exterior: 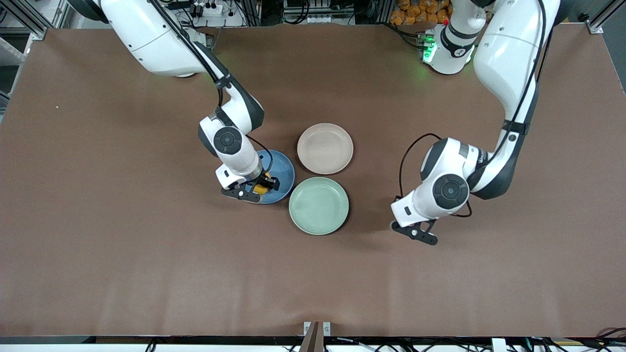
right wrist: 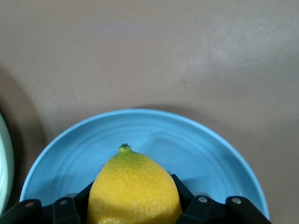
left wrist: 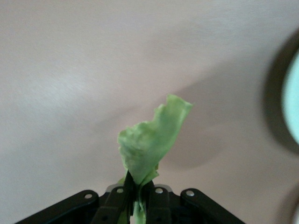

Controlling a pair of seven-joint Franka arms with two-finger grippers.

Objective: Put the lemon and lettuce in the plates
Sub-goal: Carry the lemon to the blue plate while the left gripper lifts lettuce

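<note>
Right wrist view showed the right tool (right wrist: 135, 212) clamped on the lemon (right wrist: 134, 186) low over the blue plate (right wrist: 210, 158), ready for release; the left tool (left wrist: 135, 205) pinched the lettuce (left wrist: 149, 144) above the worktop (left wrist: 70, 70).

**No readable text**

No lettering, label, brand, number or sign could be read anywhere in the three views. Faint dark marks sat on the left arm (exterior: 481, 156) near its wrist, too small to make out.

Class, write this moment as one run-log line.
right gripper: shut on lemon, over blue plate | left gripper: shut on lettuce, over bare table | beige plate: empty
</note>
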